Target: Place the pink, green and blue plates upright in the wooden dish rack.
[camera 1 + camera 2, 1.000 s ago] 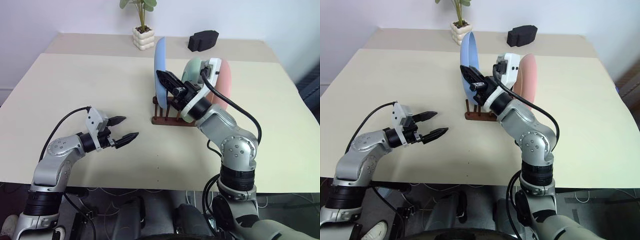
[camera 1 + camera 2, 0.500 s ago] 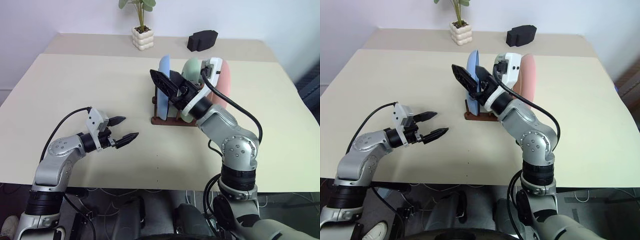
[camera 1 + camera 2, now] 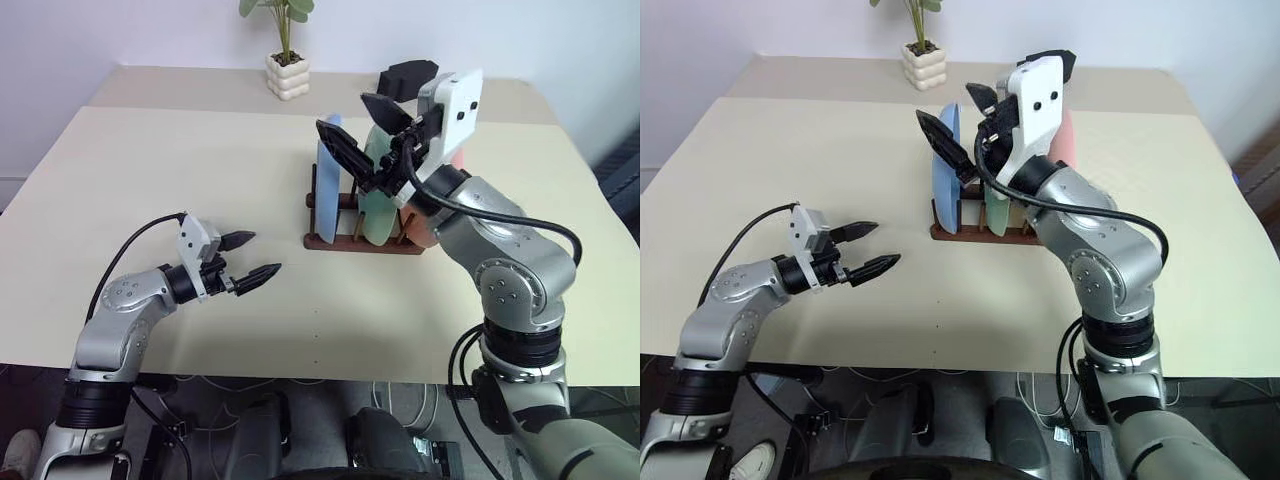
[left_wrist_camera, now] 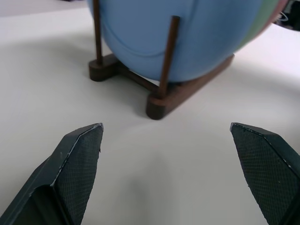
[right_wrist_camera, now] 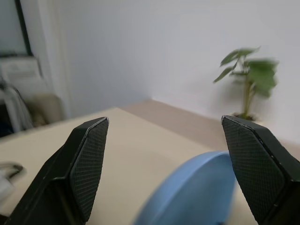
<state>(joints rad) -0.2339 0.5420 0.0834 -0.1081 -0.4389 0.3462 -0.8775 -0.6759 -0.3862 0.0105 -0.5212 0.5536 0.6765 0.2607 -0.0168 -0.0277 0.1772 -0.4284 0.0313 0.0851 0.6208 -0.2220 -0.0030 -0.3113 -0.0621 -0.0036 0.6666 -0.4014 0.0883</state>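
The wooden dish rack (image 3: 352, 242) sits mid-table with all three plates upright in it. The blue plate (image 3: 327, 186) stands at the rack's left end, the green plate (image 3: 377, 208) beside it, and the pink plate (image 3: 1068, 138) at the right end, mostly hidden behind my right arm. My right gripper (image 3: 343, 111) hovers open just above the blue plate's rim, holding nothing. In the right wrist view the blue plate (image 5: 199, 194) lies below the spread fingers. My left gripper (image 3: 262, 253) is open and empty, low over the table left of the rack (image 4: 187, 91), pointing at it.
A potted plant (image 3: 285, 62) in a white pot and a black object (image 3: 405, 78) stand along the table's far edge. Bare tabletop (image 3: 180, 160) stretches left of and in front of the rack.
My right gripper opened and let go of the blue plate, which dropped lower between the pegs. That gripper then rose, rolled and drew up to the right. The left arm stayed put.
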